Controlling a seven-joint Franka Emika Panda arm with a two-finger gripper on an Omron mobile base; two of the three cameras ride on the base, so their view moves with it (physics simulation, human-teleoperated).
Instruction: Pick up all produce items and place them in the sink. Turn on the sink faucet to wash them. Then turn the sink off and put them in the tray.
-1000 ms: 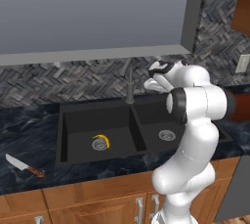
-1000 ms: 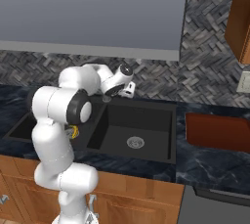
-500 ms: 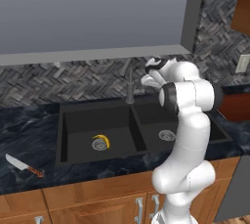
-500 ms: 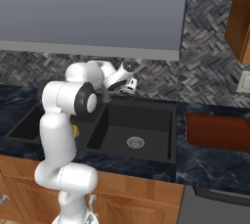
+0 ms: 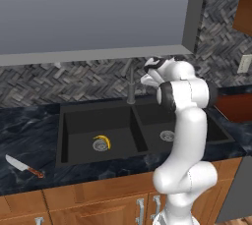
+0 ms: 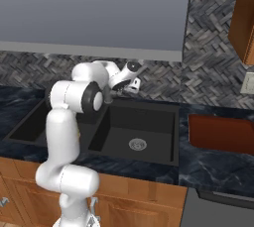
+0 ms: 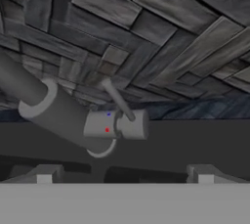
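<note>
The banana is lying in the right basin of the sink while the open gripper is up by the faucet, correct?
Not quite: the banana lies in the left basin of the sink, beside its drain, as the left base view shows. The rest holds: the open gripper is up by the faucet.

My hand is up by the faucet

My gripper [image 5: 147, 73] is open, close to the right of the faucet [image 5: 131, 85], behind the black sink [image 5: 140, 129]. The yellow banana [image 5: 105, 141] lies in the left bowl by the drain. A knife [image 5: 22, 165] rests on the counter [image 5: 27, 130]
</note>
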